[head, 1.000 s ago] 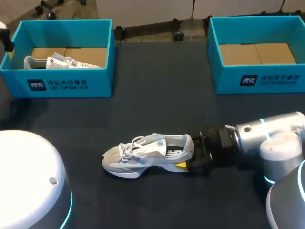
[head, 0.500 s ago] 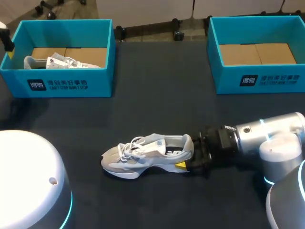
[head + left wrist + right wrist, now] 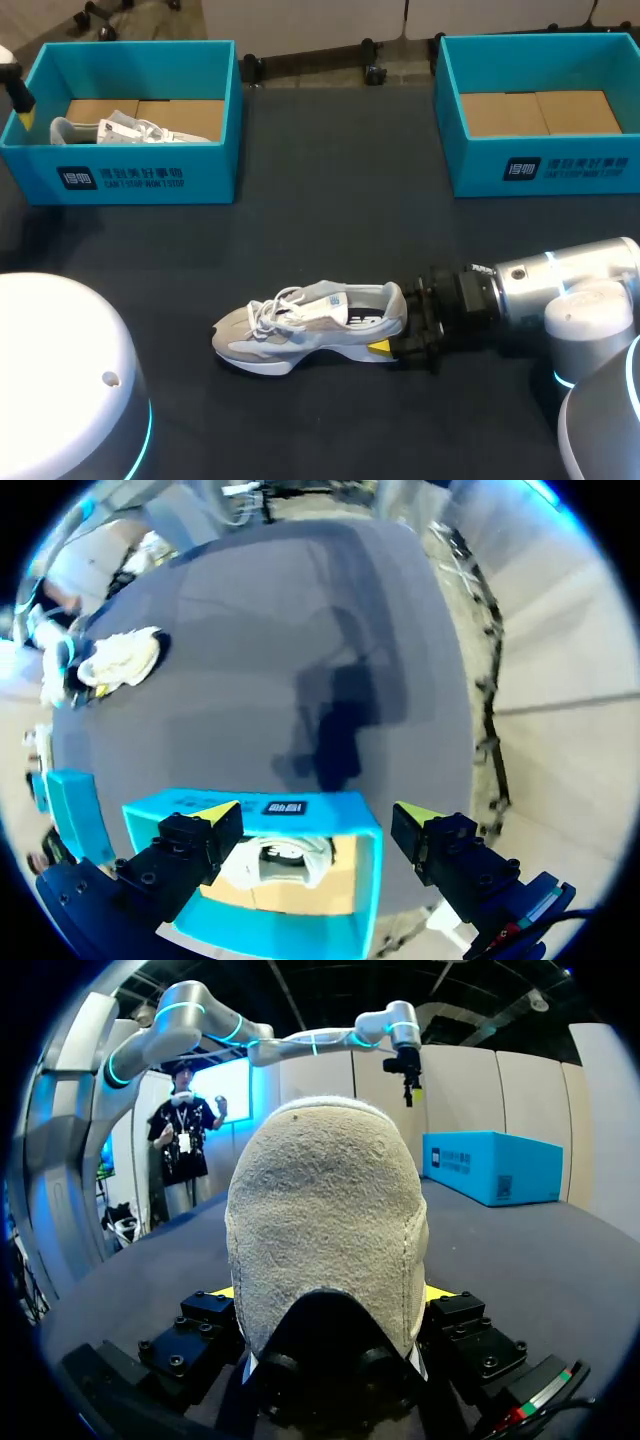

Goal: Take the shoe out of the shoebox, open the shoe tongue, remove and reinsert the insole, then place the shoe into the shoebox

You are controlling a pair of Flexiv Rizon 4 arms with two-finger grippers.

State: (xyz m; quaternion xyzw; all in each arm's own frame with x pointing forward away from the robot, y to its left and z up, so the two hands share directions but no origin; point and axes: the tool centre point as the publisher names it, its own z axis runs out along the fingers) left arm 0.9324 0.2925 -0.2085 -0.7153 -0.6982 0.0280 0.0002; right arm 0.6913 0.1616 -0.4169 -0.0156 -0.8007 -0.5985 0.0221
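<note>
A grey and white shoe (image 3: 310, 320) lies on its sole in the middle of the dark table, toe to the left. My right gripper (image 3: 395, 345) comes in from the right and is shut on its heel. In the right wrist view the heel (image 3: 320, 1210) fills the gap between the fingers of the right gripper (image 3: 330, 1292), with a yellow tip on either side. My left gripper (image 3: 315, 815) hangs open above the left blue shoebox (image 3: 340, 810), nothing between its fingers. It shows at the far left edge (image 3: 20, 100) of the head view.
The left shoebox (image 3: 150, 180) at the back left holds a second pale shoe (image 3: 120, 128). A second blue shoebox (image 3: 540, 165) stands at the back right, showing only its cardboard floor. My arm bases fill the near corners.
My right gripper has stayed in place, and so has the shoe. The left gripper has hardly moved.
</note>
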